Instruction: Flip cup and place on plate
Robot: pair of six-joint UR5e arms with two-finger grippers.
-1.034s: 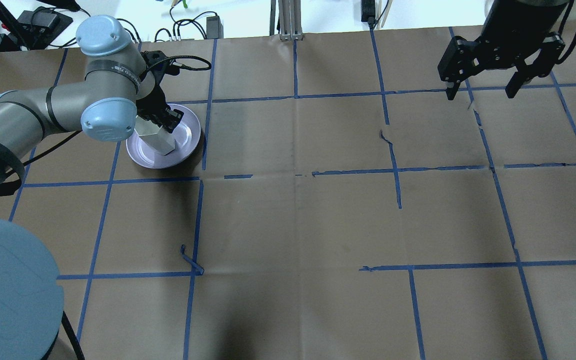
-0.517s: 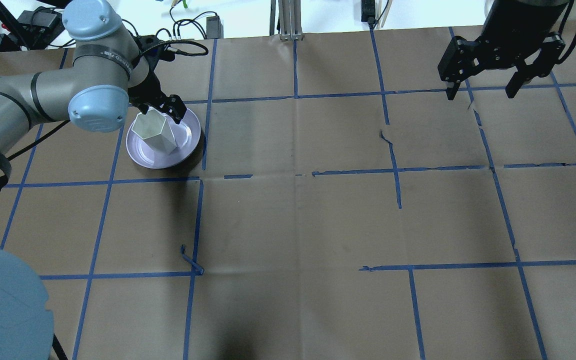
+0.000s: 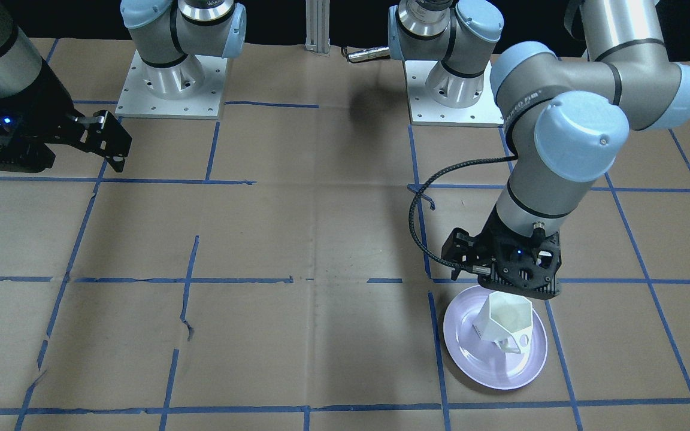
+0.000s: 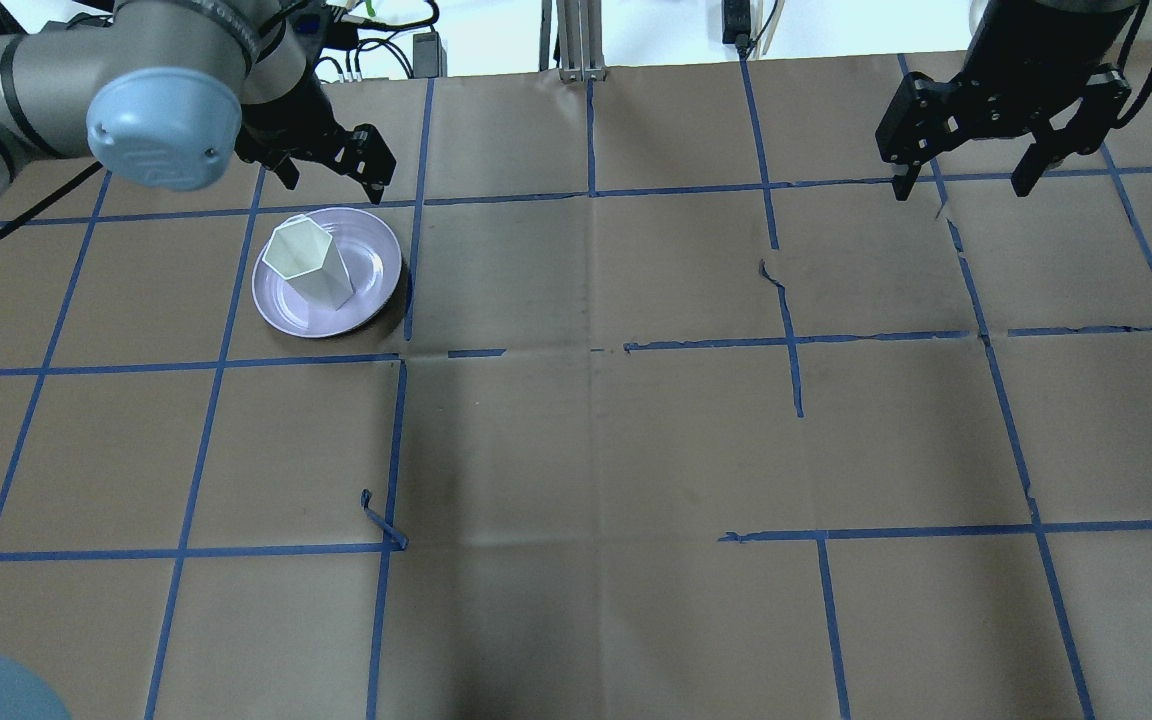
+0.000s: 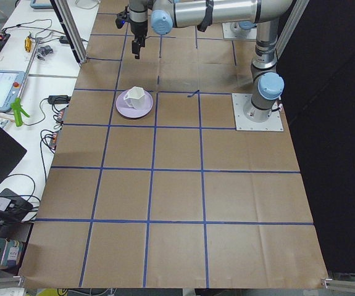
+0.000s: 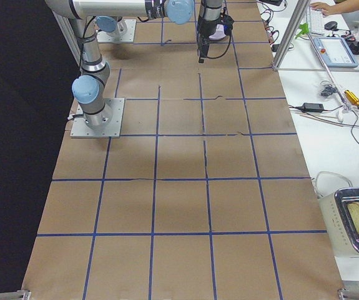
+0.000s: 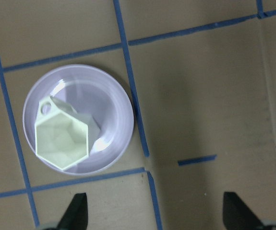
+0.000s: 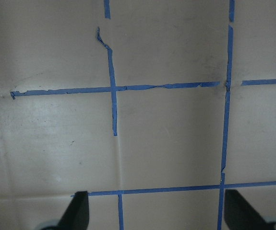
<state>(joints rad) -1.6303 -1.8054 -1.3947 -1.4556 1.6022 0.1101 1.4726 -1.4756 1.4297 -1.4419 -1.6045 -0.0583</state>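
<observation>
The white faceted cup (image 4: 306,265) stands upright, hexagonal mouth up, on the left part of the pale lavender plate (image 4: 376,262). It also shows in the front view (image 3: 504,323) with its handle toward the operators' side, on the plate (image 3: 471,353), and in the left wrist view (image 7: 61,139). My left gripper (image 4: 331,172) is open and empty, raised above the table just beyond the plate's far edge. My right gripper (image 4: 961,185) is open and empty, high at the far right.
Brown paper with a blue tape grid covers the table. A loose curl of tape (image 4: 381,520) sticks up in front of the plate. The tape is broken near the middle right (image 4: 776,275). The arm bases (image 3: 168,84) stand on the robot's side.
My left gripper has let go of the cup, opened, and risen away toward the far edge. The cup now stands alone on the plate. The right arm has not moved.
</observation>
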